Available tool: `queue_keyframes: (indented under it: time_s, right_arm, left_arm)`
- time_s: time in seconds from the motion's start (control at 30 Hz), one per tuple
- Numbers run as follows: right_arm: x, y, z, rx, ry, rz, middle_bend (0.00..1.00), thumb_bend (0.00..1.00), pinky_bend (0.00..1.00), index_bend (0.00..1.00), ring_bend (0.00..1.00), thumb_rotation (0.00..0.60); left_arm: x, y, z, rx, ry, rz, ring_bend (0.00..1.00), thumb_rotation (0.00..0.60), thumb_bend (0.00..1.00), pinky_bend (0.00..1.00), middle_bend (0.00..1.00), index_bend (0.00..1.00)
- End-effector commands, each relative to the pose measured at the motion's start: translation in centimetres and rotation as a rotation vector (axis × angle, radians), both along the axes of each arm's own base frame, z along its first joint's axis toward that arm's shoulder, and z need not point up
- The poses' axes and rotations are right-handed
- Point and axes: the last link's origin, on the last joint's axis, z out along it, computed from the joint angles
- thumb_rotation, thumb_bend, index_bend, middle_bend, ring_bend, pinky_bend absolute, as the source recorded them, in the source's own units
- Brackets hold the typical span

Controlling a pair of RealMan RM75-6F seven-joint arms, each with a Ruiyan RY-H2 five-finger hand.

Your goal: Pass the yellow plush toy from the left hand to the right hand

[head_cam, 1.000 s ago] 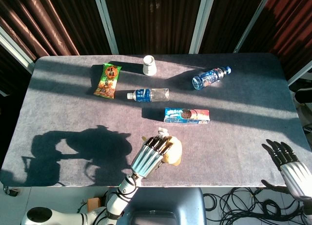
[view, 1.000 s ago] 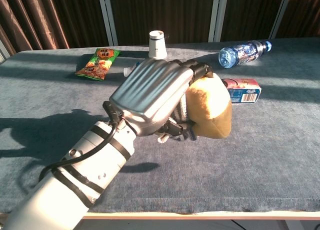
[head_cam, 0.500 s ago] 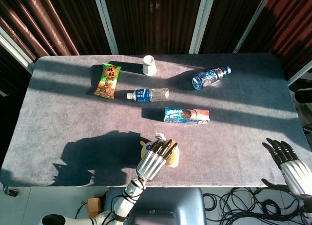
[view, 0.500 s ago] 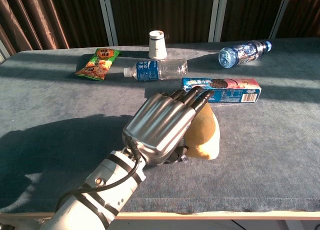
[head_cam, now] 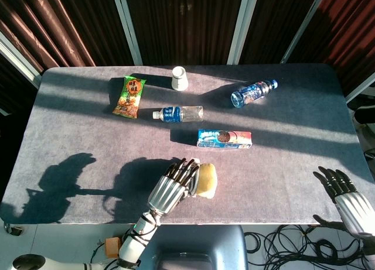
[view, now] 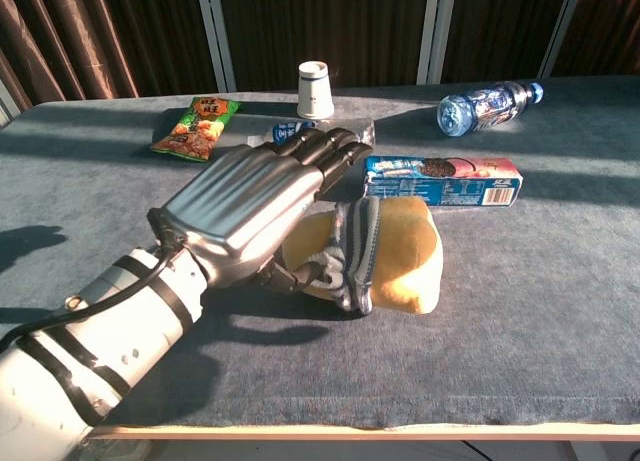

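Grey tabletop [head_cam: 70,135] fills the head view; near edge runs along the bottom, right edge slants past the right hand.

Left hand [head_cam: 170,188] lies over the near-centre strip, close to the near edge. Its fingers [view: 320,156] stretch flat and forward; thumb side seems to touch the yellow plush toy [head_cam: 206,181], but whether it grips cannot be told. Toy rests on the tabletop just right of that hand, near the front edge.

Right hand [head_cam: 347,197] sits off the near right corner, fingers spread, holding nothing. Bare cloth lies between toy and that corner.

Farther back:
- cookie box [head_cam: 224,138], just beyond the toy
- clear bottle [head_cam: 179,113]
- blue bottle [head_cam: 253,92]
- green snack bag [head_cam: 129,96]
- paper cup [head_cam: 179,78], near the far edge
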Motion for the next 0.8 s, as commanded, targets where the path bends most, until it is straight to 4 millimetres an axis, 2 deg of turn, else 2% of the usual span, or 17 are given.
queue_keyframes:
  time_s: [0.03, 0.17, 0.27, 0.47, 0.6, 0.8]
  right_arm:
    - [0.1, -0.1, -0.2, -0.001, 0.002, 0.005, 0.0, 0.06, 0.0, 0.0, 0.0, 0.6]
    - [0.4, -0.4, -0.7, 0.008, 0.003, 0.031, 0.0, 0.06, 0.0, 0.0, 0.0, 0.6]
    - [0.8, -0.9, -1.5, 0.021, -0.019, 0.057, 0.0, 0.06, 0.0, 0.0, 0.0, 0.6]
    - [2.9, -3.7, -3.7, 0.079, -0.113, 0.097, 0.0, 0.06, 0.02, 0.0, 0.0, 0.6]
    - [5.8, -6.3, -5.6, 0.153, -0.197, 0.129, 0.0, 0.06, 0.03, 0.0, 0.0, 0.6]
    - [11.5, -10.1, -9.6, 0.261, -0.251, 0.203, 0.0, 0.05, 0.09, 0.0, 0.0, 0.6]
  left_arm:
    - [-4.3, -0.5, 4.5, -0.021, 0.153, 0.035, 0.0, 0.6, 0.28, 0.22, 0.0, 0.0]
    - [-8.4, -0.4, 8.4, -0.075, 0.217, 0.106, 0.0, 0.6, 0.28, 0.22, 0.0, 0.0]
    - [-12.2, -0.5, 11.7, -0.052, 0.22, 0.189, 0.0, 0.6, 0.28, 0.22, 0.0, 0.0]
    - [-18.2, -2.8, 15.9, 0.052, 0.086, 0.246, 0.06, 0.6, 0.28, 0.23, 0.0, 0.0]
    - [-20.5, -4.2, 17.0, 0.085, 0.001, 0.211, 0.12, 0.6, 0.28, 0.26, 0.06, 0.0]
    - [-21.3, -4.9, 18.0, 0.072, -0.033, 0.227, 0.16, 0.6, 0.28, 0.29, 0.1, 0.0]
